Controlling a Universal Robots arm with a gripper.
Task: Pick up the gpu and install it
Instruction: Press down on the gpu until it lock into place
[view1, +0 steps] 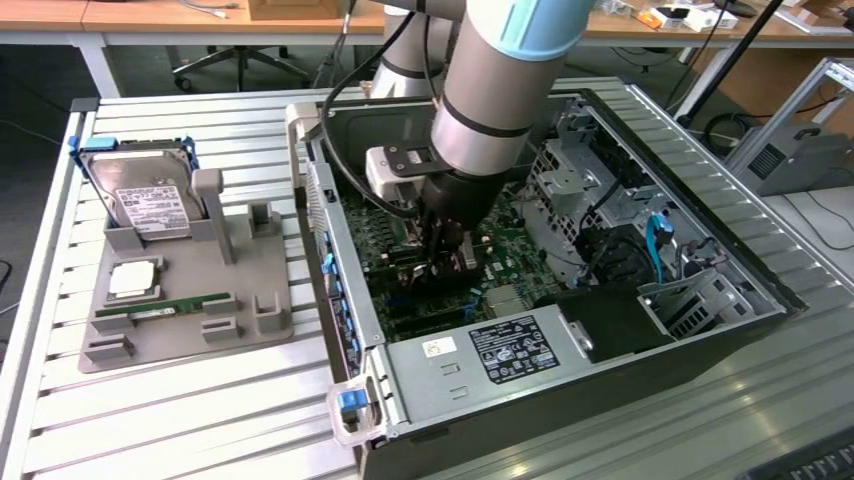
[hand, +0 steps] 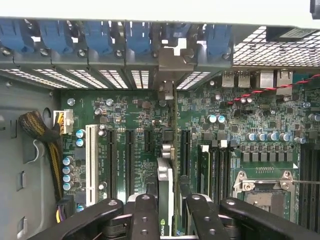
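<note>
gpu (hand: 165, 200) — green board, silver metal bracket

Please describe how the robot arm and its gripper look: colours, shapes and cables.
The arm is a thick silver-grey tube with a light blue joint cap and black bands. Black cables run beside it. The gripper has black, bolted finger links, and a white block sits at the wrist.

My arm (view1: 487, 95): thick silver-grey tube, pale blue cap at the joint, dark band lower down.
My cable (view1: 350, 120): black, looping beside the arm.
My wrist block (view1: 398, 170): white and black.
My gripper (hand: 165, 210): black, linked fingers (hand: 142, 215) studded with round screws.
</note>
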